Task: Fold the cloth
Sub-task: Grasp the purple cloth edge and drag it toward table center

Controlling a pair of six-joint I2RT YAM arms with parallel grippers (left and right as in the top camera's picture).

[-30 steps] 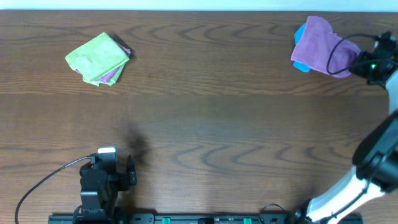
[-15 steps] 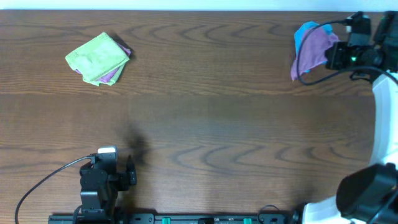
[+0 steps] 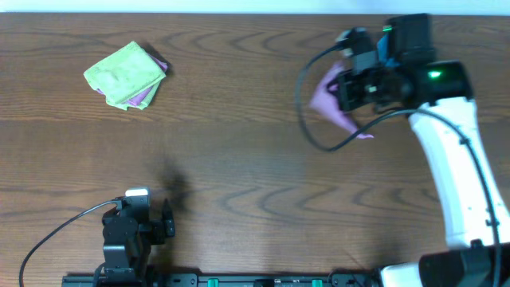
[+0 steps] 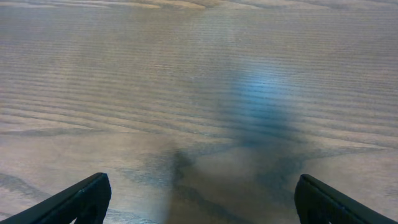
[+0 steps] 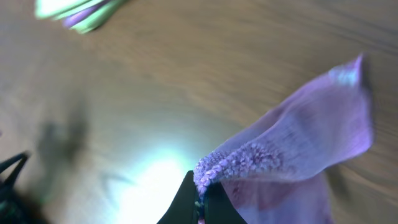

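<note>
The cloth [image 3: 328, 102] is lilac-purple and hangs bunched from my right gripper [image 3: 344, 89], above the table right of centre. In the right wrist view the dark fingers [image 5: 188, 202] of my right gripper [image 5: 202, 200] are shut on a fuzzy edge of the cloth [image 5: 298, 149], and the rest of it trails away to the right, blurred. My left gripper [image 3: 137, 211] rests at the near left edge, far from the cloth. The left wrist view shows my left gripper [image 4: 202, 205] open wide over bare wood, with nothing between its fingertips [image 4: 84, 198].
A lime-green cloth [image 3: 123, 73] lies folded at the far left with a purple layer [image 3: 148, 96] under it. A sliver of blue cloth [image 3: 382, 49] shows beside the right arm [image 3: 446, 143]. The right arm's black cable [image 3: 307, 131] loops over the table.
The right arm has swung left from the far right corner toward the table's middle, carrying the purple cloth off the blue one. The left arm has not moved.
</note>
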